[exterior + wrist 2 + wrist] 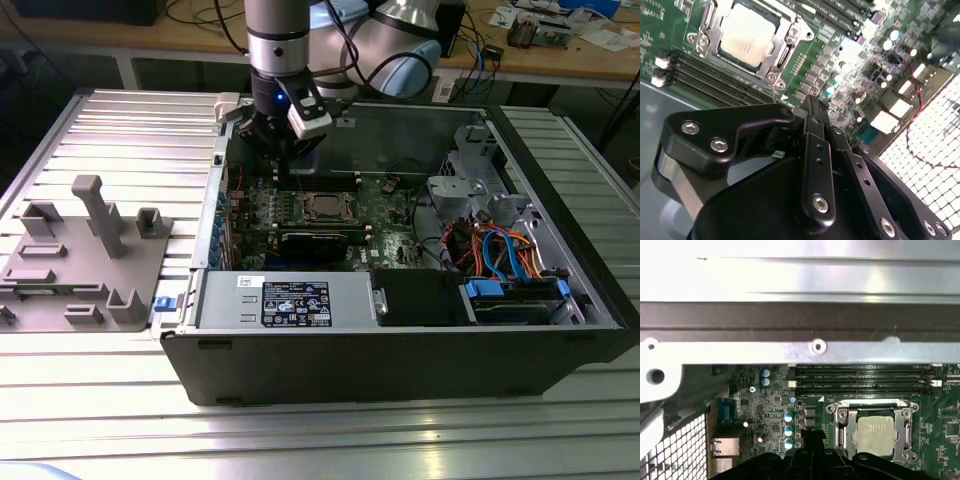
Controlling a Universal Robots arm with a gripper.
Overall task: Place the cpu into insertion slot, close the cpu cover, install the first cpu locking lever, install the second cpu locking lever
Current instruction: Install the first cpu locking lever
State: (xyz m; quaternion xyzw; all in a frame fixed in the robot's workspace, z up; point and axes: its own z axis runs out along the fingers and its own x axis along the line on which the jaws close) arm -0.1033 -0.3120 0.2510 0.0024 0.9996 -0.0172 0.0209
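The cpu (323, 207) lies flat in the insertion slot (324, 196) on the green motherboard, its pale silver top facing up. It also appears in both wrist views as the cpu (747, 35) and the cpu (879, 430). The cpu cover (781, 54) lies down around the chip as a silvery frame, seen again as the cpu cover (841, 426) in the first wrist view. My gripper (283, 150) hangs inside the case above the board's rear corner, apart from the socket, toward the exterior view's left. The gripper (815, 102) has its black fingers together, holding nothing.
The open computer case (400, 370) stands on a slatted metal table. A power supply (285, 300) and a drive bay with blue and orange cables (505, 250) fill its front. Memory slots (860, 377) run beside the socket. A grey fixture (85, 250) sits at the exterior view's left.
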